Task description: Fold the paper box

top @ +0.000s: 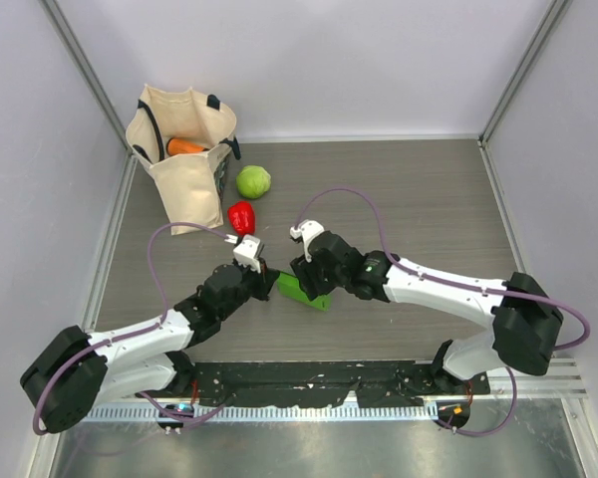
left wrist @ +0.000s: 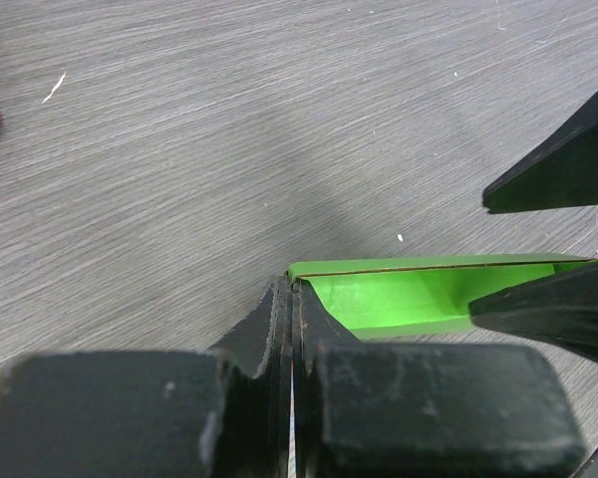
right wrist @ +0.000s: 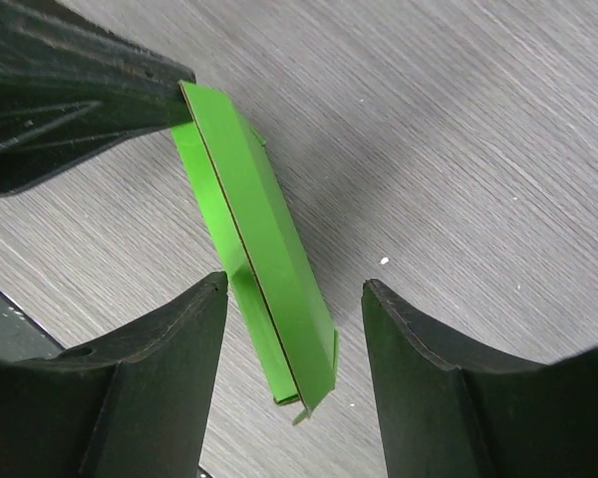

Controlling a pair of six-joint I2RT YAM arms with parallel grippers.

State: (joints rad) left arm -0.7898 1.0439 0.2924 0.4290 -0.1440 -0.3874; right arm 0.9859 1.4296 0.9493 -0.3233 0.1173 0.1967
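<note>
The table (top: 429, 199) is big and grey. Two arms reach in from the near edge and meet near the middle. The left arm (top: 149, 339) comes from the left side and the right arm (top: 439, 284) from the right side.

At the back left sits a bag (top: 184, 159) with a carrot (top: 184, 146) in it. Near the bag are a round green veg (top: 253, 181) and a red pepper (top: 241, 216). The green veg is a bit away from the job, but the red pepper is just behind the left gripper.

The box (top: 304, 292) is near the middle of the table, between the two grippers. It is long and narrow, with an open space inside. Its long way runs from the left gripper out toward the right arm.

The left gripper (top: 269, 282) is shut tight and pinches one end of the box.

The right gripper (right wrist: 295, 287) is open. Its fingers (right wrist: 159, 378) stand one on each side of the box, near the other end. The box runs through the gap between them. They do not squeeze it. One finger is very close to the lower flap, and I cannot tell if it touches.

So the box lies right inside the right fingers, with its flat sides facing them. I think the right gripper does the next bit, because it is the free one. If it closes, it would press the flat sides together. The left one has to hold on, or the box may slip.
</note>
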